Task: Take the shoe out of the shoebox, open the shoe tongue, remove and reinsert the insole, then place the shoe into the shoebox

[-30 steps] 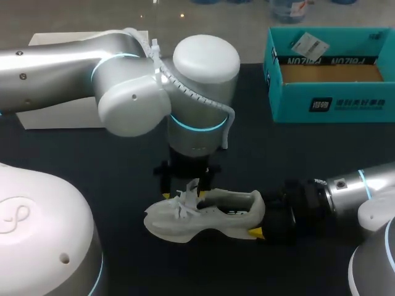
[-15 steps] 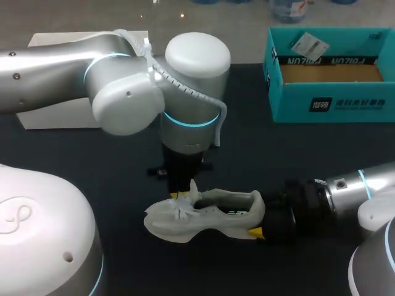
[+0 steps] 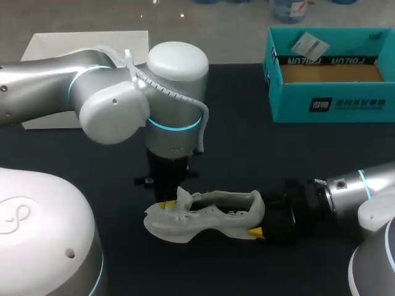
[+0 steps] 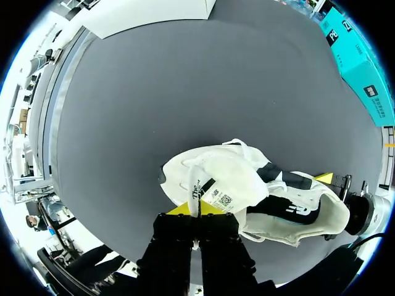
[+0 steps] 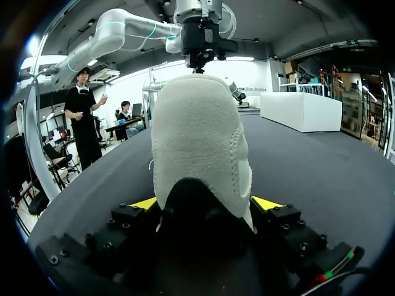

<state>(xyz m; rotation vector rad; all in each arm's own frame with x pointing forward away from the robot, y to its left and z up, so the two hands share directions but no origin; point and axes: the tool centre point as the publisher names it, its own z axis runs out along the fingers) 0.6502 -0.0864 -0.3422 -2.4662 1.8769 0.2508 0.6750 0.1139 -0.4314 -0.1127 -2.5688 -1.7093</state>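
Shoe (image 3: 210, 213), right pincer (image 5: 205, 203) clamps heel (image 5: 197, 142), left pincer (image 4: 197, 219) tongue (image 4: 196, 184)

You have the white shoe (image 3: 203, 222) upright near the worktop's (image 3: 247, 154) front edge; the open teal shoebox (image 3: 345, 105) sits at its far right corner.

holding left arm (image 3: 111, 111) bent in from the left side, wrist pointing straight down at the table. pinching tongue (image 4: 196, 182) between the nearly closed fingers of left gripper (image 4: 197, 213). lying right arm (image 3: 364, 185) low and level from the right side. clamping heel of shoe (image 3: 210, 216) in right gripper (image 5: 205, 203), one yellow tip pressing each side.
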